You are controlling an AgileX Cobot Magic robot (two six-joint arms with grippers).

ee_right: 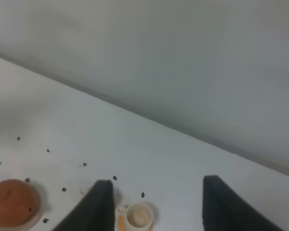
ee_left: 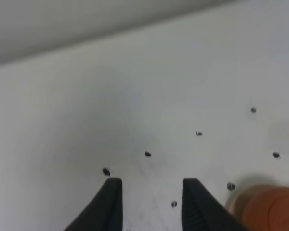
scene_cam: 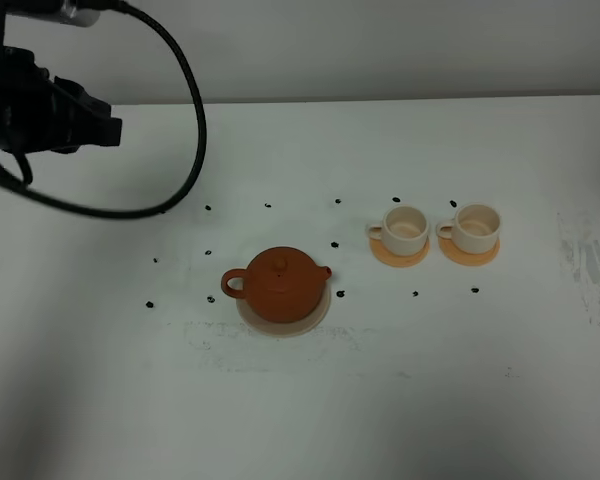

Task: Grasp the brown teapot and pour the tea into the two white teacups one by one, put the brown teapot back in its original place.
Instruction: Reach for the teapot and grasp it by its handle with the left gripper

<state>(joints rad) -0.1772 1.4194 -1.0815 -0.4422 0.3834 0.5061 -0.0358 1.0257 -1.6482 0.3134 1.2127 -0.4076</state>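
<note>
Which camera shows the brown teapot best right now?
The exterior high view: the brown teapot shows whole and sharp, with lid, handle and spout. The left wrist view catches only a blurred part of it at the frame edge; the right wrist view shows it small, near a corner.

exterior high: steep, over whole table [scene_cam: 100,400]
left wrist: close above table, far left
right wrist: farther off, facing wall [ee_right: 183,57]
shared: brown teapot [scene_cam: 278,282], all three
</note>
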